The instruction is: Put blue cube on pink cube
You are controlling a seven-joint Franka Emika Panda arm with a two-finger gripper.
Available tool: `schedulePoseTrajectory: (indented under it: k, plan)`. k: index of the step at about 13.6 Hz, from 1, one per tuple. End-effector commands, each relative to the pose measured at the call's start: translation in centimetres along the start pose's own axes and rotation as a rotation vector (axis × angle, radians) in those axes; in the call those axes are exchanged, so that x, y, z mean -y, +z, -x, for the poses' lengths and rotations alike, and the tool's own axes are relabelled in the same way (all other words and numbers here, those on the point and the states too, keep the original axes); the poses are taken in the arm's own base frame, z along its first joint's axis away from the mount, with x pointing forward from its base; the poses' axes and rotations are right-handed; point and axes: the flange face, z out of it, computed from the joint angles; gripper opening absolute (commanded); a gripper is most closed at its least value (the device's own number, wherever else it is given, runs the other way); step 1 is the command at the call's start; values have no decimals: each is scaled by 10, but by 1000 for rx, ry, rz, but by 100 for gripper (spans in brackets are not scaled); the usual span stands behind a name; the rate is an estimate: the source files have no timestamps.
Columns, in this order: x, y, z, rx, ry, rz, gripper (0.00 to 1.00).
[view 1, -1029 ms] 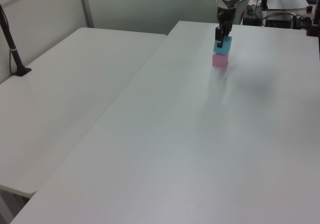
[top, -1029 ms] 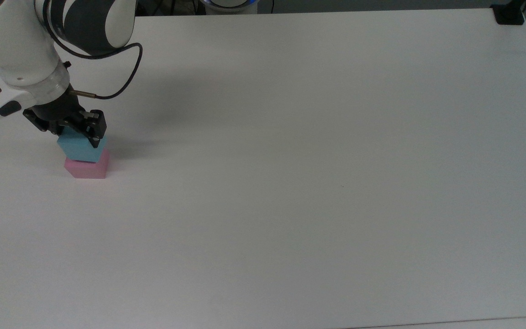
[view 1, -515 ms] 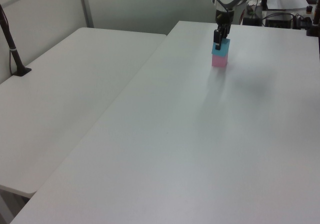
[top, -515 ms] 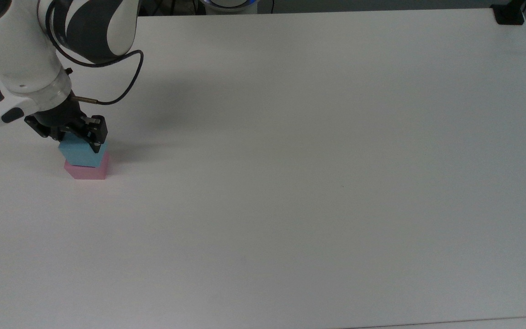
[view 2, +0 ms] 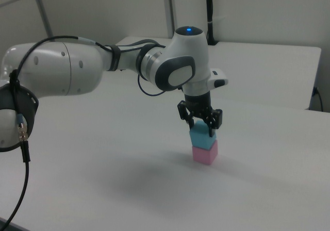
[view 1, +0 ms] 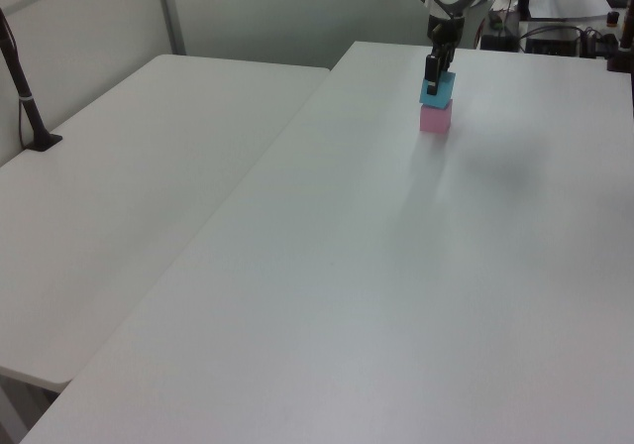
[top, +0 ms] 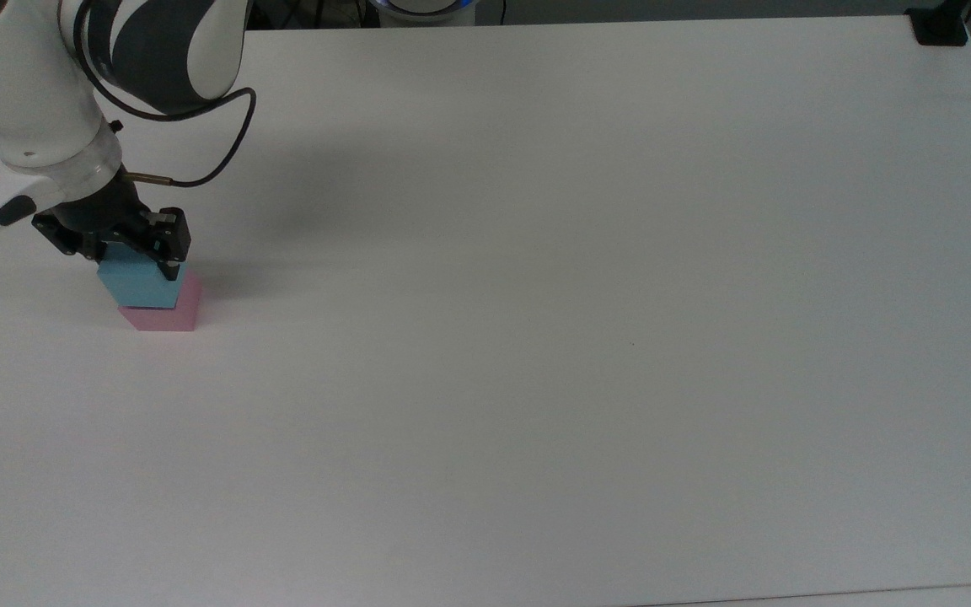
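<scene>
Over at the top view's left edge of the worktop [top: 536, 337], my pincer [top: 133, 253] pinched the blue cube [top: 138, 285], which sat skewed on the pink cube [top: 167, 314]. Placement step, I judged; next came letting go and lifting straight up.

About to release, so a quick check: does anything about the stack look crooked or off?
Slightly. The blue cube sits on the pink cube but is shifted toward the top view's left, leaving pink exposed on the right. The end effector straddles the blue cube's top. The white table looks normal.
</scene>
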Motion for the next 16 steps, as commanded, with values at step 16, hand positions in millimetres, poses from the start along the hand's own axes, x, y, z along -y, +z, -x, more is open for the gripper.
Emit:
schedulePoseTrajectory:
  k: [16]
  plan:
    - [211,-246,104,118,88,99,100]
